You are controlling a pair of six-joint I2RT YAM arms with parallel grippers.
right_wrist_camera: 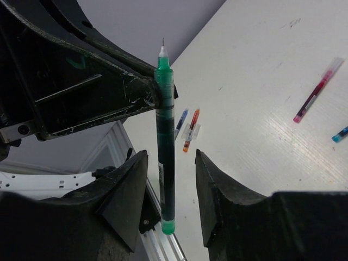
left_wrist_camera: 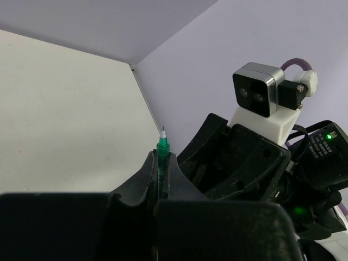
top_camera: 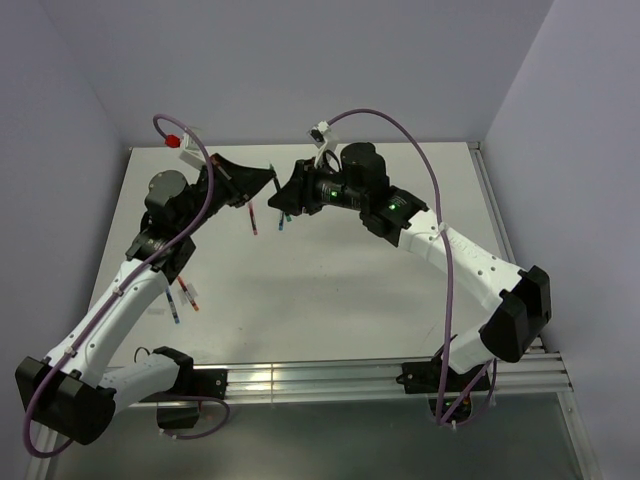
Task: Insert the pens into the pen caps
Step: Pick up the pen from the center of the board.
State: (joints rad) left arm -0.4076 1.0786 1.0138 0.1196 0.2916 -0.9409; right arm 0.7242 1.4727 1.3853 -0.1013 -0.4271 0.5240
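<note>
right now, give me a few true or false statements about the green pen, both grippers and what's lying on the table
1. The left gripper is shut on a slim green plastic pen. True.
2. The green pen wears a cap. False: its white writing end is bare and points up.
3. The right gripper is clamped on the green pen. False: its fingers stand open on either side of the pen.
4. A short blue pen and a short orange pen lie side by side on the white table. True.
</note>
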